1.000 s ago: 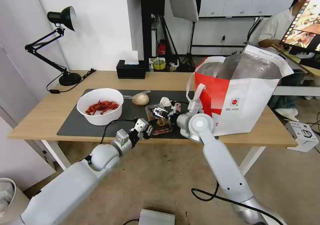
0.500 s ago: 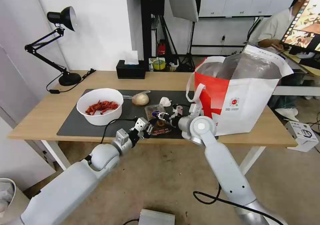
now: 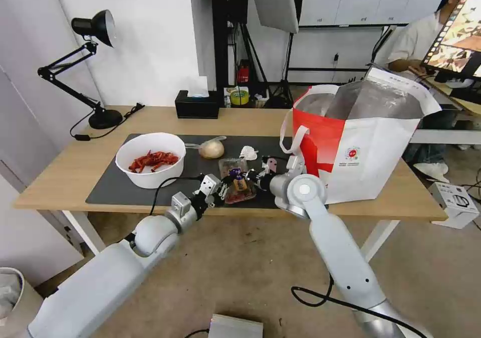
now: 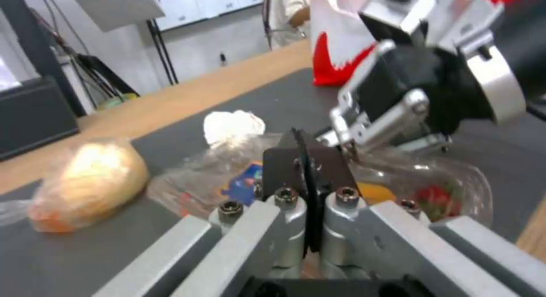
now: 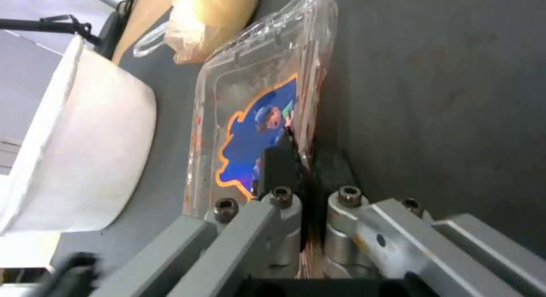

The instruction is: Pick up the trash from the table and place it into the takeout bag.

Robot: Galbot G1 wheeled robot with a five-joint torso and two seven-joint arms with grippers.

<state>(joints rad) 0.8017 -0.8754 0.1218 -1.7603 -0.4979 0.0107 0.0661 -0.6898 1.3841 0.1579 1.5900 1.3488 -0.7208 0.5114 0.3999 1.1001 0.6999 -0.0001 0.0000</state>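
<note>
The clear plastic tray (image 3: 235,187) lies on the dark mat (image 3: 110,187) near the front edge of the tabletop (image 3: 65,167), about midway along it, and both arms have closed in on it. The right claw (image 3: 244,179) is clenched on the tray's thin rim, the plastic pinched between its dark pads (image 5: 279,164) in the right wrist view. The left claw (image 3: 219,191) sits at the tray's other side, at the front edge; its fingers are pressed together, and from the left wrist view it cannot be told whether any plastic is caught between them.

The rest of the trash is untouched: the white bowl (image 3: 150,158) of red scraps toward the left end of the mat, the clear bag with a pale lump (image 3: 211,149) behind the tray, and the crumpled tissue (image 3: 248,152) just behind it too. The takeout bag (image 3: 366,142) stands open at the right end of the tabletop.

The grip is the weak point. Thin hinged plastic held only by its edge may flex or slip free on lifting, and the lid could swing open and drop the scraps inside. If the two claws pull unevenly the tray could twist or crack. The bag's rim stands high, so a low carry could snag on the strap handles (image 3: 293,140) or shove the bag.
</note>
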